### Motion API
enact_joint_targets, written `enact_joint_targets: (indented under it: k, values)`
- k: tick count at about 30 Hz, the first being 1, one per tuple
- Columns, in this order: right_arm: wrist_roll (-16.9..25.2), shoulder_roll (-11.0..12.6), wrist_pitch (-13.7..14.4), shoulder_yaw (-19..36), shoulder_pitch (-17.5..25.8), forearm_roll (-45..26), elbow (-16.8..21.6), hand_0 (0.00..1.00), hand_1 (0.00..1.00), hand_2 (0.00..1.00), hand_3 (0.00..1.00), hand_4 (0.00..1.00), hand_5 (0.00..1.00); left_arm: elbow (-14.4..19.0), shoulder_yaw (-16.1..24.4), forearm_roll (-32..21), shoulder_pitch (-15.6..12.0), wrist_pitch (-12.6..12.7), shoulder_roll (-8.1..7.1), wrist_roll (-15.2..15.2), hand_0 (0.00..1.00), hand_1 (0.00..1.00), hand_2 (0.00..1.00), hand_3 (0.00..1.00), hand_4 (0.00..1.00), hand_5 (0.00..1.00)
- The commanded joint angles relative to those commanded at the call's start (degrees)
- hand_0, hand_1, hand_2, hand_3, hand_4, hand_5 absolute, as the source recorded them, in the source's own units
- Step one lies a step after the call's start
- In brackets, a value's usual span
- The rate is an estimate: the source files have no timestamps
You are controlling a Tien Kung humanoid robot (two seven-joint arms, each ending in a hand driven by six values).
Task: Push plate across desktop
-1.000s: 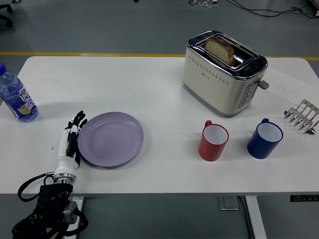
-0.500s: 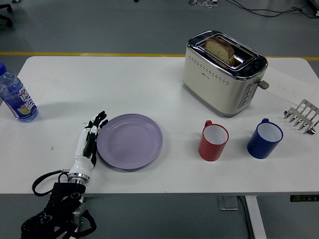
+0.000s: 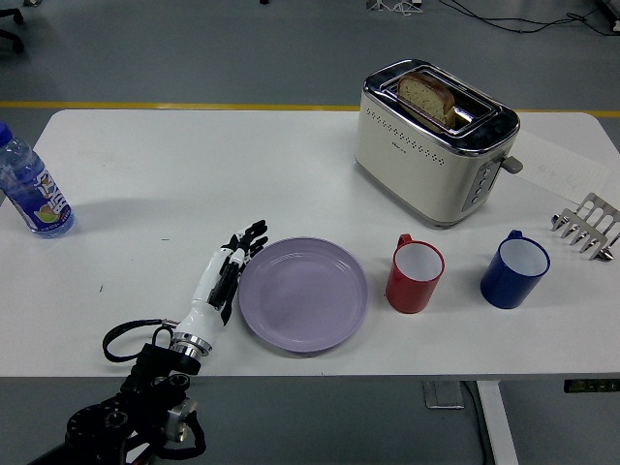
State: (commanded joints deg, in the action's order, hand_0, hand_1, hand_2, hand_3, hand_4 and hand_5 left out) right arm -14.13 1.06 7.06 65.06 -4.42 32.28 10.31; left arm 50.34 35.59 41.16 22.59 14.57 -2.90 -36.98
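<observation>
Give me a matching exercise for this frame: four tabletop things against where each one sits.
Things:
1. bottle
2. plate
3. toaster
4. blue mug

Places:
A. right of the red mug
B. far left edge of the table
C. against the left hand
D. behind both mugs, bread in its slot

Pairs: 1-B, 2-C, 3-D, 4-A

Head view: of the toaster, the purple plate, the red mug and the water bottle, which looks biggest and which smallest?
Largest to smallest as they appear:
1. Toaster
2. Purple plate
3. Water bottle, though it is cut off by the picture's left edge and stands farther away
4. Red mug
</observation>
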Motion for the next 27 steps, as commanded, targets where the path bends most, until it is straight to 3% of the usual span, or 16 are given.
enact_joint_targets:
  k: [6, 15, 22, 23, 25, 27]
  values:
    - [0.03, 0.02, -0.03, -0.09, 0.15, -0.08, 0.00, 0.521, 0.481, 0.584, 0.553, 0.243, 0.362, -0.09, -2.40, -0.55, 1.10, -0.02, 0.20, 0.00, 0.891, 0.896, 0.925, 0.903, 0.471, 0.998]
    - [0.04, 0.01, -0.06, -0.01, 0.22, 0.04, 0.00, 0.520, 0.480, 0.584, 0.553, 0.243, 0.362, -0.07, 2.15, 0.07, 0.50, 0.29, 0.68, 0.00, 0.891, 0.895, 0.926, 0.901, 0.472, 0.998]
    - [0.05, 0.02, 0.00, 0.00, 0.12, -0.07, 0.00, 0.520, 0.480, 0.584, 0.553, 0.243, 0.362, 1.08, 10.01, 2.22, -1.27, 1.66, 1.02, 0.00, 0.892, 0.894, 0.929, 0.911, 0.474, 0.996]
    - [0.09, 0.04, 0.00, -0.15, 0.09, -0.34, 0.00, 0.521, 0.480, 0.584, 0.553, 0.243, 0.363, 1.37, 11.67, 2.75, -1.69, 2.11, 1.06, 0.00, 0.852, 0.858, 0.900, 0.838, 0.476, 0.987]
    - [0.11, 0.05, 0.00, -0.22, 0.08, -0.47, 0.00, 0.521, 0.480, 0.584, 0.553, 0.243, 0.363, 1.51, 13.01, 2.99, -1.88, 2.31, 1.08, 0.00, 0.852, 0.858, 0.900, 0.838, 0.476, 0.987]
    - [0.18, 0.13, -0.01, -0.20, 0.06, -0.56, 0.00, 0.521, 0.480, 0.584, 0.553, 0.243, 0.363, 3.34, 18.05, 4.46, -3.23, 3.15, 0.90, 0.00, 0.852, 0.858, 0.900, 0.838, 0.476, 0.987]
